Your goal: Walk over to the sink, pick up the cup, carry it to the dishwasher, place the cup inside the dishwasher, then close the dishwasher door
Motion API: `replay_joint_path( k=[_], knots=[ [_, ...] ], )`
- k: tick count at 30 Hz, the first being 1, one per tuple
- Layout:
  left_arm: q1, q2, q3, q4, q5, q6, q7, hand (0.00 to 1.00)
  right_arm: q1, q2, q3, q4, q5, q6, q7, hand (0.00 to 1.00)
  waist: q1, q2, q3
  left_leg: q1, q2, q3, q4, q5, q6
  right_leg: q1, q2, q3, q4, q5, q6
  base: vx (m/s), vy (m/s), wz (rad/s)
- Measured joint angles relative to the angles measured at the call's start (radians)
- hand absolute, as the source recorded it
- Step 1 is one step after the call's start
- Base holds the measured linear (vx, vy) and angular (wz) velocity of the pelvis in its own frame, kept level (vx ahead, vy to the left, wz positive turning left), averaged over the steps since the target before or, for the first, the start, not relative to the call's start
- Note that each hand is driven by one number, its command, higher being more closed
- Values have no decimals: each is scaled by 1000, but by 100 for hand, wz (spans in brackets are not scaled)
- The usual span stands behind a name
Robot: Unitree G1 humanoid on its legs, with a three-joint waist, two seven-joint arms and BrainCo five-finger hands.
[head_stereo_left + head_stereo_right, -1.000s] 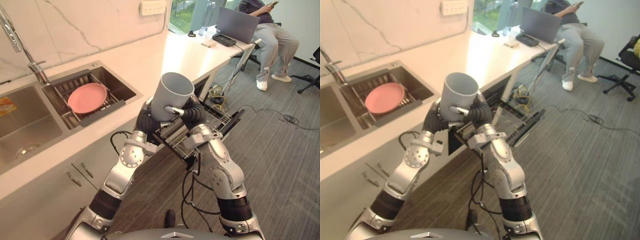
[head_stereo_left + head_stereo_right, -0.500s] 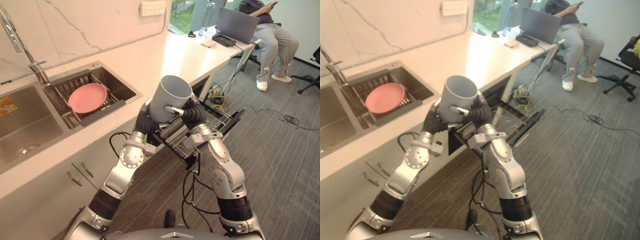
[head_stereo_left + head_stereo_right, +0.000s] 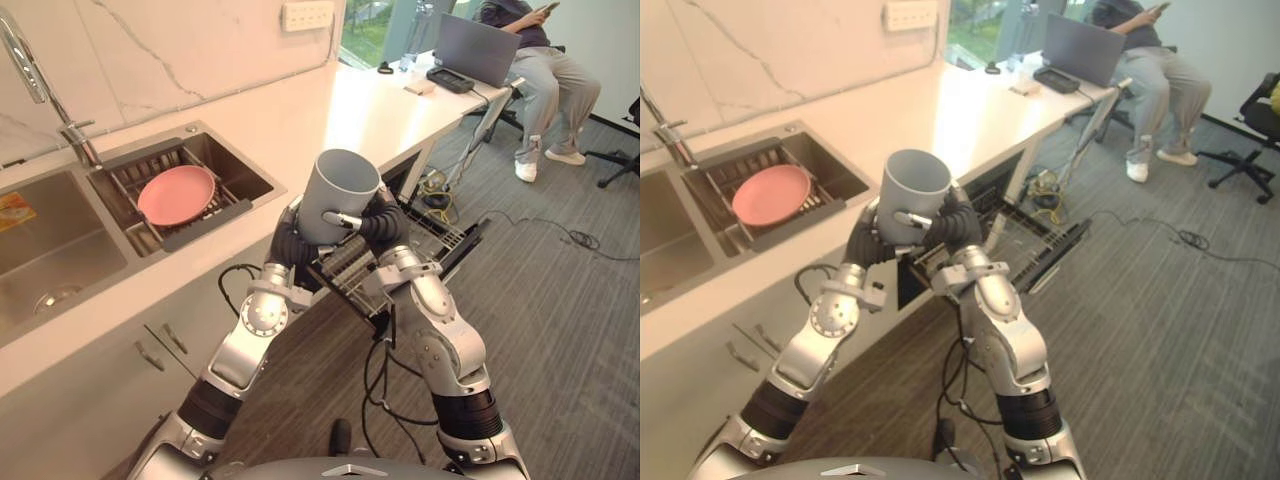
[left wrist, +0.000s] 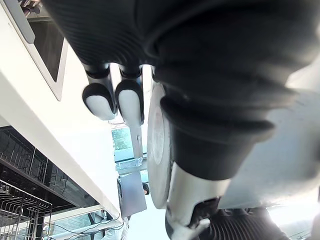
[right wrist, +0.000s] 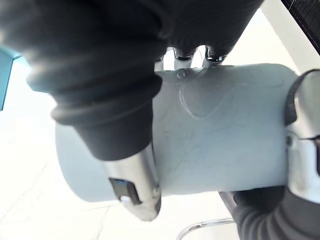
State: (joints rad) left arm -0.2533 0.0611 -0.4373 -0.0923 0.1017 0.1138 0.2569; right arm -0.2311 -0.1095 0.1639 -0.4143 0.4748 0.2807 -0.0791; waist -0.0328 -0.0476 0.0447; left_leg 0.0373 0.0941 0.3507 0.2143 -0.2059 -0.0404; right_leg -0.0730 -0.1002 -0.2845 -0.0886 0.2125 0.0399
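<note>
Cup (image 3: 340, 193) sits mouth-up, slightly tilted, clasped between left hand (image 3: 288, 243) and right hand (image 3: 385, 225), fingers of both curled round it; it hangs over the open rack (image 3: 440, 235); plate (image 3: 176, 194) lies in sink (image 3: 252, 188), 10 o'clock of cup.

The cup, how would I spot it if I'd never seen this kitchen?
Find the long white counter and the open dishwasher rack pulled out below it. Above that rack, the robot's left hand and right hand clasp the cup between them. It is tall, plain grey and open at the top, unlike the flat pink plate in the sink.
</note>
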Motion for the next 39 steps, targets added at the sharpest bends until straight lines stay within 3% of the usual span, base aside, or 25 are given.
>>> replay_joint_path(
  k=[13, 20, 27, 33, 38, 39],
  knots=[
    [0, -1, -37, -3, -23, 23, -1, 0, -10, 24, -9, 0, 8, -86, -74, 100, 0, 0, 0, -3, 1, 1, 8, 0, 0, 0, 1, 1, 0, 1, 0, 0, 0, 0],
    [6, -3, -37, 5, -61, 37, 0, 0, -10, 38, -14, -1, 49, -125, -76, 100, -1, 1, 0, -3, 2, 3, 8, 0, 0, -1, 1, 1, 0, 0, 0, 0, 0, 0],
    [18, -4, -34, 17, -80, 41, 1, 0, -6, 62, -26, -1, 128, -132, -76, 100, -1, 1, 0, -1, 2, 3, 9, 0, 0, -1, 0, 1, 0, 0, 1, 0, 0, 0],
    [22, -5, -27, 32, -96, 41, 4, 0, 31, 62, -30, -1, 126, -129, -73, 100, 0, 1, 1, -1, 2, 3, 8, 0, 0, -1, 0, 0, 0, -1, 1, 0, 0, 0],
    [23, -5, -2, 31, -99, 41, 23, 0, 40, 59, -40, 5, 84, -96, -32, 100, -2, 2, 1, -1, 3, 3, 8, 0, 0, -1, 0, -1, 0, -3, -1, 0, 0, 0],
    [23, -5, 7, 27, -99, 41, 24, 0, 40, 59, -49, 11, 67, -81, -19, 0, -2, 2, 1, -2, 3, 2, 8, 0, 0, -1, 0, -2, 0, -3, -1, 0, 0, 0]
  ],
)
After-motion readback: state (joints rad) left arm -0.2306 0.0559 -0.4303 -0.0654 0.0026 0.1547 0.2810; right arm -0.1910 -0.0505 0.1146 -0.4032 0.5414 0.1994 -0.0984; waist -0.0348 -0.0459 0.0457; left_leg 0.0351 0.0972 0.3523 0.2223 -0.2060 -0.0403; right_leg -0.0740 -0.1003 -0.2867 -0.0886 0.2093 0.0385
